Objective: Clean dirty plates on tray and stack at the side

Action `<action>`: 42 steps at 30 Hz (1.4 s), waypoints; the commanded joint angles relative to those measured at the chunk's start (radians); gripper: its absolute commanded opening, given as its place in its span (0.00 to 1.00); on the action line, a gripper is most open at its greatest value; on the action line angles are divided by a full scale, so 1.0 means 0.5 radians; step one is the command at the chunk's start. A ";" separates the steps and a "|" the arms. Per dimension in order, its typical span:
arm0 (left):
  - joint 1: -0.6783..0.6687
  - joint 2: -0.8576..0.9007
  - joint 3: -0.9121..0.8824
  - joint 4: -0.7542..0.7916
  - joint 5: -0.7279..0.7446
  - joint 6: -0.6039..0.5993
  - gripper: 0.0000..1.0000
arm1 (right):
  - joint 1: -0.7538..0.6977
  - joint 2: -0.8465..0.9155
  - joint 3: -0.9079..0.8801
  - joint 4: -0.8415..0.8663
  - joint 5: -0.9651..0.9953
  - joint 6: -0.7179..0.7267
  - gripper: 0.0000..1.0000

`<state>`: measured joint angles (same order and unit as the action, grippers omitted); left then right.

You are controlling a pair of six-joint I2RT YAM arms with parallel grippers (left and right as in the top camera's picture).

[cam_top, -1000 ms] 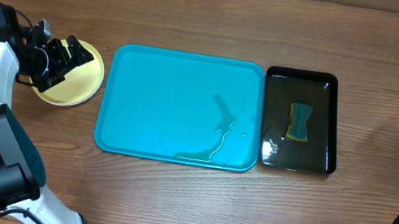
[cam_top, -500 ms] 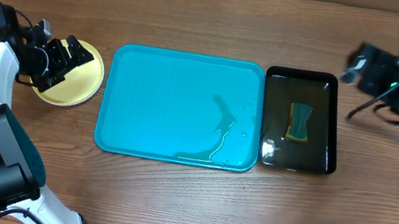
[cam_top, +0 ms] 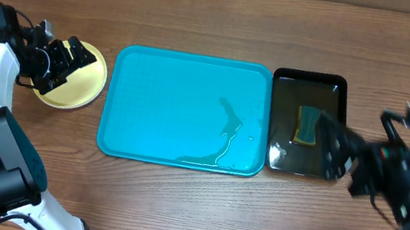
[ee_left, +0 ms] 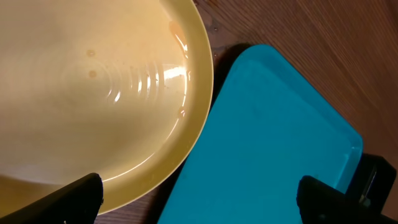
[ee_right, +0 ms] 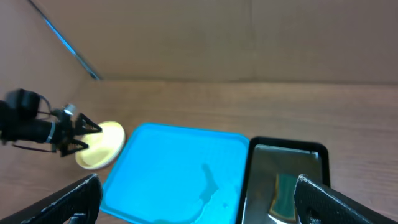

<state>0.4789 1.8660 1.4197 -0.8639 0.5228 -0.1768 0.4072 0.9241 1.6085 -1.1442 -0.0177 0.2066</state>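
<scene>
Wooden table point(cam_top: 206, 14) bears the turquoise tray point(cam_top: 186, 78), which holds no plates. The pale yellow plate point(cam_top: 91, 78) lies beside it, beneath the left gripper point(cam_top: 66, 63), whose fingers are spread and empty, evidently where plates get stacked. The right gripper point(ee_right: 199, 198) hangs wide apart, holding nothing, above the sponge point(cam_top: 307, 125).

A black tray point(cam_top: 312, 76) of water on wooden table point(cam_top: 206, 14), teal sponge point(cam_top: 306, 121) inside

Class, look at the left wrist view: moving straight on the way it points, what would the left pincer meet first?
Probably the yellow plate, near its rim beside the blue tray. The open left pincer hangs close over it; depth is unclear, so the tray's edge might come first.
</scene>
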 commanded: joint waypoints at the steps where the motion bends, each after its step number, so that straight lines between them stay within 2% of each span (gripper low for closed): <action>1: -0.004 -0.045 -0.003 0.003 0.033 0.010 1.00 | 0.010 -0.182 -0.224 0.082 -0.056 0.006 1.00; 8: -0.004 -0.045 -0.004 0.003 0.033 0.009 1.00 | -0.011 -0.713 -0.787 0.033 -0.057 0.006 1.00; 12: -0.004 -0.045 -0.003 0.003 0.033 0.009 1.00 | -0.143 -0.856 -0.865 -0.191 -0.108 0.042 1.00; 15: -0.004 -0.045 -0.004 0.003 0.033 0.009 1.00 | -0.255 -0.929 -0.893 -0.127 -0.010 -0.011 1.00; 17: -0.004 -0.045 -0.003 0.003 0.033 0.009 1.00 | -0.310 -0.998 -0.940 0.034 0.116 -0.024 1.00; 20: -0.004 -0.045 -0.003 0.003 0.033 0.009 1.00 | -0.335 -1.128 -1.070 0.377 0.157 -0.199 1.00; 25: -0.004 -0.045 -0.003 0.003 0.033 0.010 1.00 | -0.336 -1.362 -1.498 1.189 0.154 -0.539 1.00; 30: -0.004 -0.045 -0.003 0.003 0.033 0.009 1.00 | -0.432 -1.598 -2.042 2.020 0.121 -0.564 1.00; 37: -0.004 -0.045 -0.003 0.003 0.033 0.010 1.00 | -0.481 -1.838 -2.609 2.493 0.077 -0.564 1.00; 42: -0.004 -0.045 -0.003 0.003 0.033 0.010 1.00 | -0.481 -1.843 -2.858 2.527 0.047 -0.564 1.00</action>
<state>0.4789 1.8660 1.4197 -0.8639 0.5240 -0.1768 0.1707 0.0139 0.2256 0.1127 0.0219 -0.0666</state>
